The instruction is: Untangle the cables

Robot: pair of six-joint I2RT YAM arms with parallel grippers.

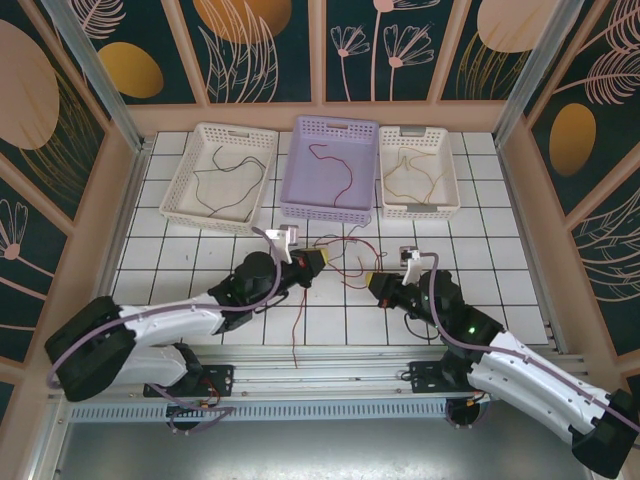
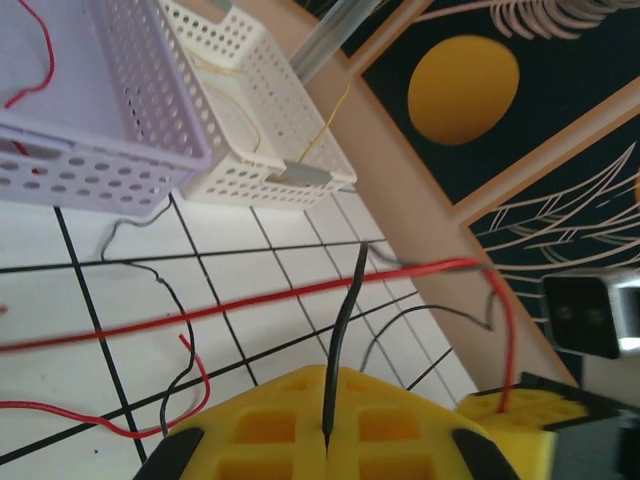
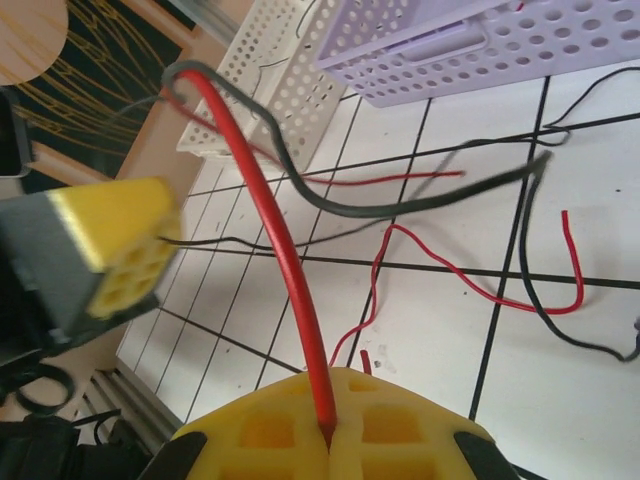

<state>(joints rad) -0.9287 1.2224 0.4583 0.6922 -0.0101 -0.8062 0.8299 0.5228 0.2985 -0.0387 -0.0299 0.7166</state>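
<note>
Left tool [image 1: 318,262] is clenched on a thin black floppy cable [image 2: 342,330], pinched at the seam of its yellow fingertips. The right tool [image 1: 375,283] is clenched the same way on a red floppy cable [image 3: 287,270]. Between the two tools the tangle of red and black wires [image 1: 345,255] lies on the white tiled desk [image 1: 170,255], with one red strand trailing back toward the arm bases.

My worry is that the red and black lines run together and cross just ahead of the right tool. If I pull the tools apart, that crossing could cinch into a knot instead of sliding free. Both grips sit at the very tips, so a sharp tug could let a wire slip out.

I count two tools and three baskets beyond them:
- a white perforated plastic basket [image 1: 205,218] past the left tool, with one dark wire [image 1: 228,172] inside
- a lavender perforated basket [image 1: 325,212] in the middle, with one short red wire [image 1: 345,175]
- a smaller white basket [image 1: 420,210] past the right tool, with one yellow wire [image 1: 400,185]

In the tangle I make out at least two red and two black strands, and I cannot give an exact count
</note>
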